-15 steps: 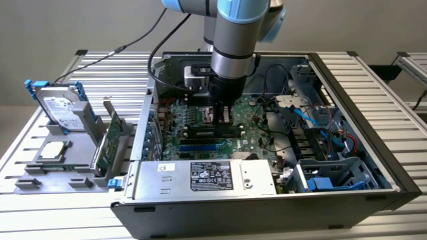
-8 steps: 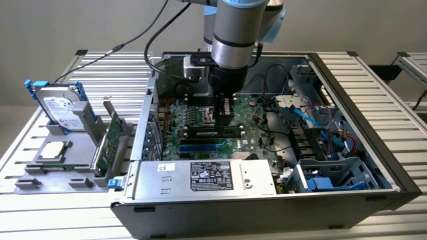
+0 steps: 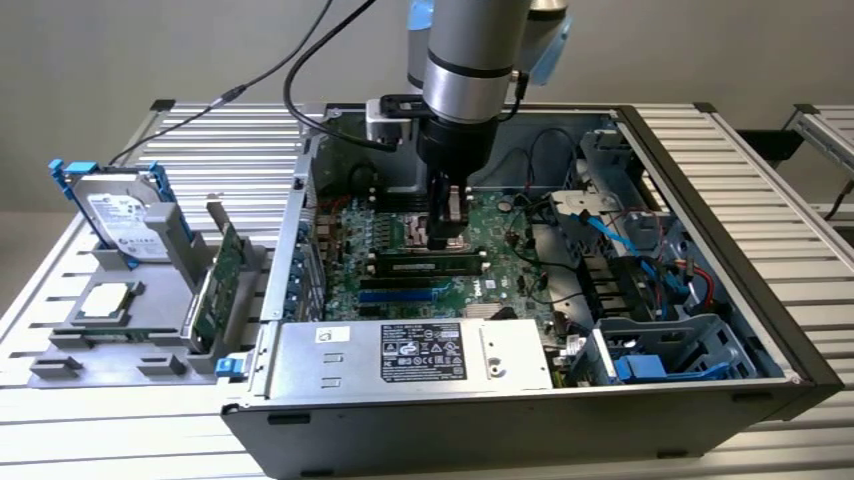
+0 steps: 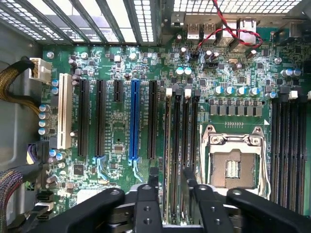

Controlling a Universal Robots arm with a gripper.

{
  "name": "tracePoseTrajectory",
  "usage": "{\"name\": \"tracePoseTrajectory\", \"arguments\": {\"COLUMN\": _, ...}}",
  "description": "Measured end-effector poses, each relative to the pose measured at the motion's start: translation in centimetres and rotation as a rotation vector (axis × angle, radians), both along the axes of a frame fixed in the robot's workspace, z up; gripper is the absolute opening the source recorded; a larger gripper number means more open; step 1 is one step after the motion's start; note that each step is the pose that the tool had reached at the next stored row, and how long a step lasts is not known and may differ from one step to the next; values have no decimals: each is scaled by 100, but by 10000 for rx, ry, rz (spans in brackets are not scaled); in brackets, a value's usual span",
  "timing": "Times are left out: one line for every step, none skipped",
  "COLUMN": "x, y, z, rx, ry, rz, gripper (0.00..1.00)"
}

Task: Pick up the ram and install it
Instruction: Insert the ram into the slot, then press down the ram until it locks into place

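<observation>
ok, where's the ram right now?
In the exterior view, the ram sits across the motherboard inside the open case. It is just at the tip of the tool, with the blue slot near it.

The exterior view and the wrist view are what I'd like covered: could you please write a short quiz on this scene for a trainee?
1. True or false: the hard drive lies inside the computer case.
2. The gripper hangs over: A) the motherboard; B) the slatted table; C) the expansion card.
3. Fill in: the long slot standing between black ones is coloured ____.
Key: 1 false, it stands outside, on the exterior view's left; 2 A; 3 blue.
</observation>
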State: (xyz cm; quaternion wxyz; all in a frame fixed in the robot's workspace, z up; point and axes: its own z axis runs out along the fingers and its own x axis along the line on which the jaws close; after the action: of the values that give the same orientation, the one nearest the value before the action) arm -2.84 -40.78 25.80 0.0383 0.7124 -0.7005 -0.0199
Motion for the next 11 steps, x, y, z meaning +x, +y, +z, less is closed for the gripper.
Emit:
{"name": "tracePoseTrajectory", "arguments": {"x": 0, "y": 0, "z": 0, "rx": 0, "ry": 0, "rz": 0, "gripper": 25}}
{"name": "tracePoseTrajectory", "arguments": {"x": 0, "y": 0, "z": 0, "rx": -1, "ry": 0, "rz": 0, "gripper": 25}}
{"name": "tracePoseTrajectory", "arguments": {"x": 0, "y": 0, "z": 0, "rx": -1, "ry": 1, "rz": 1, "gripper": 18}}
{"name": "tracePoseTrajectory", "arguments": {"x": 0, "y": 0, "z": 0, "rx": -1, "ry": 1, "rz": 0, "gripper": 13}}
{"name": "tracePoseTrajectory", "arguments": {"x": 0, "y": 0, "z": 1, "rx": -1, "ry": 1, "rz": 0, "gripper": 13}}
{"name": "tracePoseTrajectory", "arguments": {"x": 0, "y": 0, "z": 1, "rx": -2, "ry": 2, "rz": 1, "gripper": 11}}
{"name": "tracePoseTrajectory", "arguments": {"x": 0, "y": 0, "z": 1, "rx": -2, "ry": 2, "rz": 1, "gripper": 11}}
{"name": "tracePoseTrajectory", "arguments": {"x": 0, "y": 0, "z": 1, "rx": -2, "ry": 2, "rz": 0, "gripper": 11}}
{"name": "tracePoseTrajectory", "arguments": {"x": 0, "y": 0, "z": 1, "rx": -1, "ry": 2, "rz": 1, "gripper": 11}}
{"name": "tracePoseTrajectory", "arguments": {"x": 0, "y": 0, "z": 0, "rx": -1, "ry": 2, "rz": 0, "gripper": 11}}
{"name": "tracePoseTrajectory", "arguments": {"x": 0, "y": 0, "z": 1, "rx": -1, "ry": 3, "rz": 0, "gripper": 11}}
